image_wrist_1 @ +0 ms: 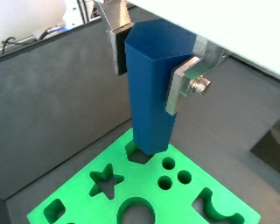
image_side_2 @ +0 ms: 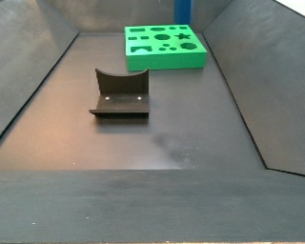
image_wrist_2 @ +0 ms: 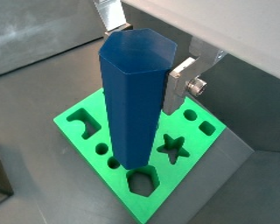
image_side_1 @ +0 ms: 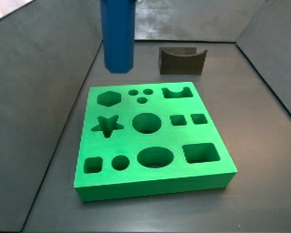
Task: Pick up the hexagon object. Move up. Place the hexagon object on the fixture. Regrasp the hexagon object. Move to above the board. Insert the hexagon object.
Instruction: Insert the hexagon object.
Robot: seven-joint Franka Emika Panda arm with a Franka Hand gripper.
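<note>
Hexagon object (image_wrist_1: 152, 87) is held upright in the gripper (image_wrist_1: 150, 70) above the board (image_side_1: 215, 141); fixture (image_side_1: 181, 60) vacated; only insertion is judged outstanding.

Silver metal gripper (image_wrist_1: 150, 59) plates clamp the smooth, slightly glossy blue plastic hexagon object (image_wrist_1: 152, 87); the bright green board (image_side_1: 151, 132) looks matt

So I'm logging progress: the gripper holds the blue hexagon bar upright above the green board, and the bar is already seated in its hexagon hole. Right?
Not quite. The gripper does hold the blue hexagon bar upright above the green board, but the bar isn't seated: in a side view its lower end hangs clear above the empty hexagon hole.
</note>
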